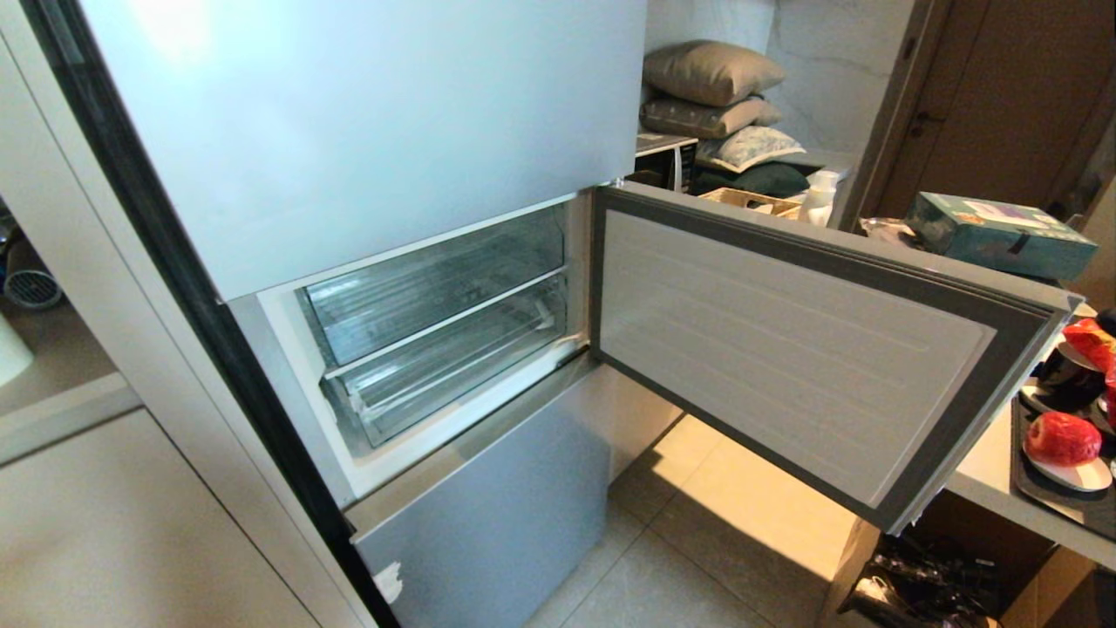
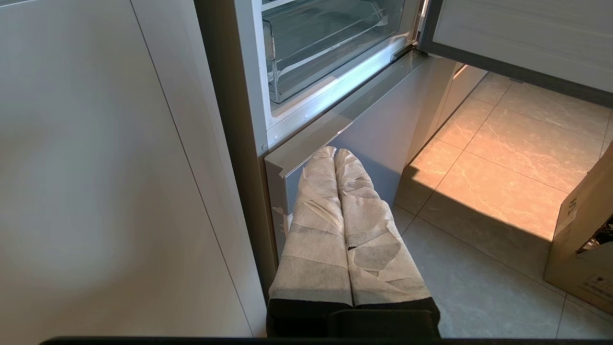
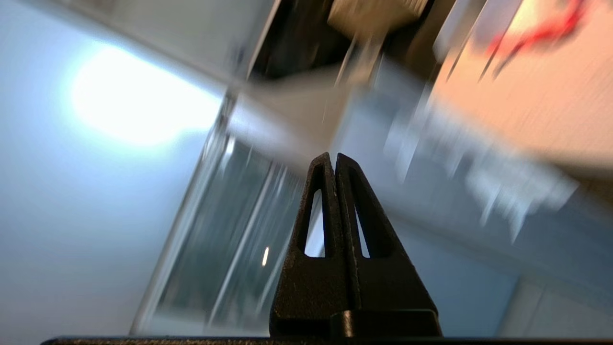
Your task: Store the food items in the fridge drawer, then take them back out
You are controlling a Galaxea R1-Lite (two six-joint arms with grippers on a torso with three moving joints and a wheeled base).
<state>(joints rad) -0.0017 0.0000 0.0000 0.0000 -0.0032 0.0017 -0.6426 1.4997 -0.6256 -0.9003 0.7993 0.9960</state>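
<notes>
A: Head view first. What do you see?

B: The fridge door [image 1: 785, 349] stands swung wide. Inside the compartment two clear drawers sit one above the other, both pushed in; the lower one, the fridge drawer [image 1: 453, 366], is just left of the door's hinge. One red fruit [image 1: 1061, 436] lies on a white plate [image 1: 1081, 475] on a dark tray [image 1: 1046, 497], on the counter to the right of the door, well apart from the drawer. A second red thing [image 1: 1090, 342] sits beyond it, cut by the frame edge; I cannot tell whether it is fruit. Neither arm shows here.

A: Left wrist view?

B: The left gripper [image 2: 336, 152], its fingers wrapped in pale tape, is pressed together and holds nothing. It hangs low by the bottom panel under the door's compartment.

A: Right wrist view?

B: Blurred. The right gripper [image 3: 333, 155] is pressed together, empty, pointing toward the open compartment just left of the door.

A: So the step?

B: Likely pulling the drawer out. I would spread the fingers before reaching its front lip, catch the lip near the middle, and draw straight out so it does not jam.

A: Any writing?

B: None readable; the teal box [image 1: 1003, 234] above the door has a label too small to read.
</notes>
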